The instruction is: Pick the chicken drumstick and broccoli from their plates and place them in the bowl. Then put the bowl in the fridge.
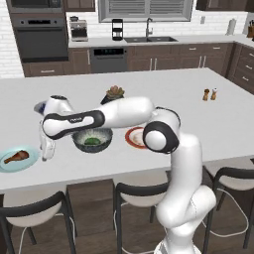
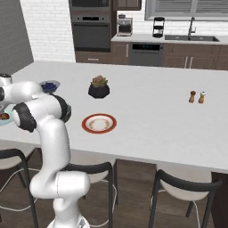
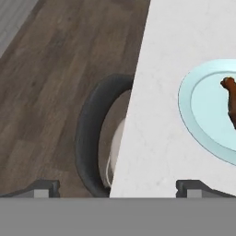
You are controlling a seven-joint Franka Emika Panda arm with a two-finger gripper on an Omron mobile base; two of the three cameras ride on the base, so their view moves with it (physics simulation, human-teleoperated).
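A white robot arm with dark joints rises from the lower right of the left base view, bends at a rounded elbow near the middle of the frame, and stretches its forearm leftward. The wrist turns down at the left of the frame, with the gripper point(image 1: 47, 151) pointing downward. In the right base view the arm stands at the lower left and reaches toward the left edge. In the hand view the two dark finger tips point(image 3: 46, 188) sit far apart at the bottom, jaws spread wide with nothing between them.
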